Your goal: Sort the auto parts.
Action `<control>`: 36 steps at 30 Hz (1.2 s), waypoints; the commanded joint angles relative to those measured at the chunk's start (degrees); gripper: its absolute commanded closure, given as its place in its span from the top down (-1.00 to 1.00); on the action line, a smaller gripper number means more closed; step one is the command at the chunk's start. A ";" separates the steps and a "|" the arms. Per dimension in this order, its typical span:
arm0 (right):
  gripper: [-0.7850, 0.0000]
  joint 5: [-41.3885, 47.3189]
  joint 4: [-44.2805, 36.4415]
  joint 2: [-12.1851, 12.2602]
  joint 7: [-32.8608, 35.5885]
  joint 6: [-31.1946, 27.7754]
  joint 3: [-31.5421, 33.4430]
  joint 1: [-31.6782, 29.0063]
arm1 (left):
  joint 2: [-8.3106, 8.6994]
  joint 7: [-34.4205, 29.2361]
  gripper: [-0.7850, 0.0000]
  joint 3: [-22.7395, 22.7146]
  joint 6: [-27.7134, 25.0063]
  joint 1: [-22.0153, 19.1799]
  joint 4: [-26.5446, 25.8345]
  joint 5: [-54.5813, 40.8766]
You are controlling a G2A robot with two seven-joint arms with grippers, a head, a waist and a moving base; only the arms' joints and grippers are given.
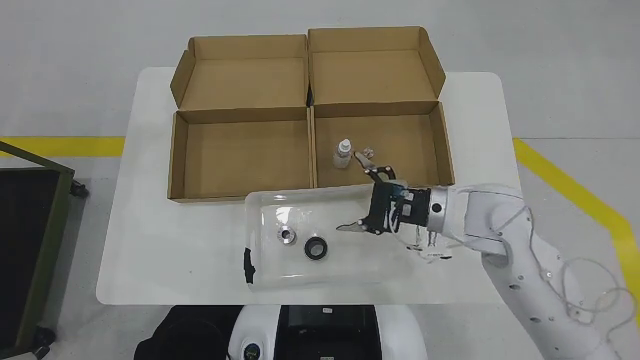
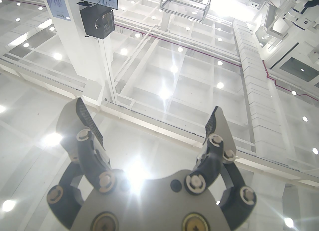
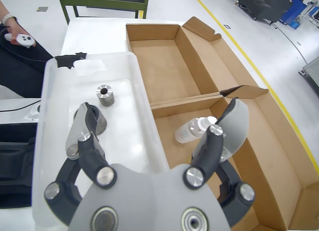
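Top view lays the scene out from the left: a white table (image 1: 150, 220) carries two brown corrugated cardboard boxes side by side with their lids folded back. The left box (image 1: 240, 160) is bare inside. In front of them lies a clear plastic bin (image 1: 300, 196) with rounded corners, holding a small silver part (image 1: 288, 235) and a black ring (image 1: 317, 248) just beside it. The right box (image 1: 415, 145) holds a white bottle (image 1: 343, 153) lying on its side near the box's left wall. The right gripper (image 1: 361, 198) hangs spread wide and empty over the bin's right end.

Right wrist view adds detail: the silver part is a stubby upright metal cylinder with a slotted top and a central hole, and the ring is a dull, dark collar.

Left wrist view faces a gridded ceiling (image 2: 199, 72). The left gripper (image 2: 147, 105) is parted and holds nothing, its pads (image 2: 87, 120) finely ridged.
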 commanded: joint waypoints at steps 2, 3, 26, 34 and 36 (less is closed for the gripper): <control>1.00 0.18 -0.84 -0.01 0.81 -0.48 -1.37 -0.77 | 0.00 0.00 1.00 0.00 0.00 0.00 0.00 0.00; 1.00 -0.02 -1.02 -0.03 1.08 -0.59 -1.92 -0.93 | 0.00 0.00 1.00 0.00 0.00 0.00 0.00 0.00; 0.81 -12.49 6.59 -0.78 -4.78 -1.77 -11.19 0.68 | 0.00 0.00 1.00 0.00 0.00 0.00 0.00 0.00; 0.76 -15.23 9.12 -1.07 -6.25 -1.47 -13.39 1.60 | 0.00 0.00 1.00 0.00 0.00 0.00 0.00 0.00; 0.75 -15.65 9.87 -1.22 -6.65 -1.11 -14.06 1.92 | 0.00 0.00 1.00 0.00 0.00 0.00 0.00 0.00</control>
